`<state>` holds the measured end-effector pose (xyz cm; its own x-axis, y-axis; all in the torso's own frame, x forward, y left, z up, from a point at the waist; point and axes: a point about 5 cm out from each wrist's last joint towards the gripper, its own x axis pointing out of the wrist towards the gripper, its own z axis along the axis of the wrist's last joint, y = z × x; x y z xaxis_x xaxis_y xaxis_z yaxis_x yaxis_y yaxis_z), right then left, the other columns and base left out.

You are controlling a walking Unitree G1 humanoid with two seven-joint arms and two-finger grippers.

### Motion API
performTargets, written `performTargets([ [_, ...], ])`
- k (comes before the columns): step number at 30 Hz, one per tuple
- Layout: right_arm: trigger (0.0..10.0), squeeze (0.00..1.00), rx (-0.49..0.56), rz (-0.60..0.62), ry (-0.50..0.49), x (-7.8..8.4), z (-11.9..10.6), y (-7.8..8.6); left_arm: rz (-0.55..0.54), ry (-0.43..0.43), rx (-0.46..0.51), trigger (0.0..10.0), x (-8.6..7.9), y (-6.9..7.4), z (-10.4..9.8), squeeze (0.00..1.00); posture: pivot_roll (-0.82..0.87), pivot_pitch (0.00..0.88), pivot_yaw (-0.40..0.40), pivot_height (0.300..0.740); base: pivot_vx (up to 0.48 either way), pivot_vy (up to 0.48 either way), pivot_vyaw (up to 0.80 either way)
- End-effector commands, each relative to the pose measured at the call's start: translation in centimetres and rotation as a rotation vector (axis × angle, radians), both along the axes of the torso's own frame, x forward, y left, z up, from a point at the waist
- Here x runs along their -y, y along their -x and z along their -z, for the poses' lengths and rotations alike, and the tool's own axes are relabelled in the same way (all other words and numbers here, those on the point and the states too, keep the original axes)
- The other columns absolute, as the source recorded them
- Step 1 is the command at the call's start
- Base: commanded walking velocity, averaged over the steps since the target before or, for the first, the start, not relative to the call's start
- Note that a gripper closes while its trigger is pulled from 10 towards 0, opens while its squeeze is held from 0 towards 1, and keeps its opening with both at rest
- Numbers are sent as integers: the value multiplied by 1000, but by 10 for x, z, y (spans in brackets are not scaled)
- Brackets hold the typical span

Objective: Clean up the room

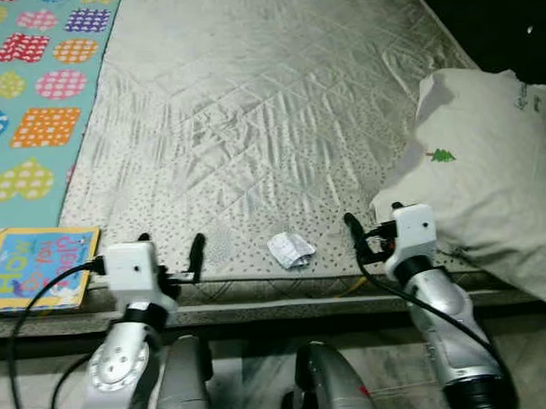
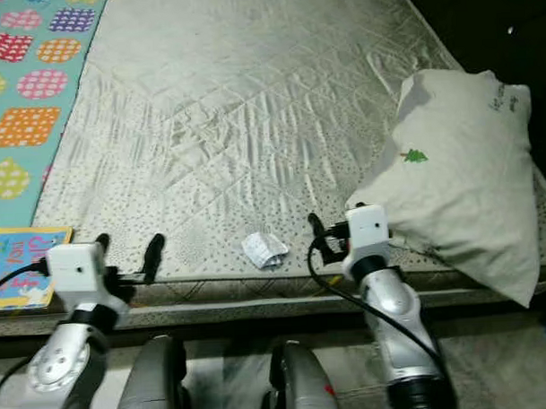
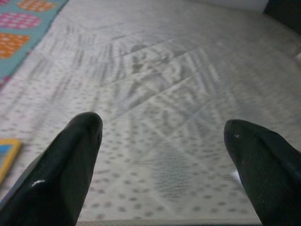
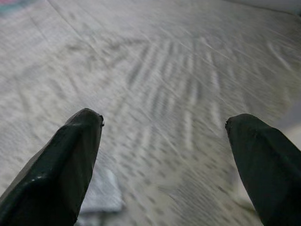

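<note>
Here both hands, left hand (image 1: 170,250) and right hand (image 1: 374,221), hover fingers apart flanking the crumpled paper (image 1: 291,250) on the mattress (image 1: 270,124), likely readying a pickup.

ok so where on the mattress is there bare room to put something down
The widest bare patch is the mattress middle and far end, between the play mat and the pillow. The near edge is tighter: crumpled paper lies between the open left gripper and right gripper, with a book at the corner.

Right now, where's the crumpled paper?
The crumpled paper lies near the mattress front edge, between the left hand and right hand.
</note>
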<state>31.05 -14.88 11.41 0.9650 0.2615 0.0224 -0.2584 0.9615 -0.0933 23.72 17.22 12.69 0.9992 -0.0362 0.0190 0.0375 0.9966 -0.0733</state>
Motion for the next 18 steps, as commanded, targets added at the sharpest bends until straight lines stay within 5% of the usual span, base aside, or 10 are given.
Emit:
performTargets([
  [1,10000,0,-16,34,32,13,6,4,11,0,-9,10000,8,0,1,0,59,213,-102,610,0,0,0],
  [11,10000,0,-16,26,50,14,8,6,22,2,-17,10000,10,1,3,0,53,223,-97,610,0,0,710],
  [18,10000,0,-46,-18,89,13,13,7,22,5,-26,10000,10,5,4,0,57,242,-100,610,0,0,114],
])
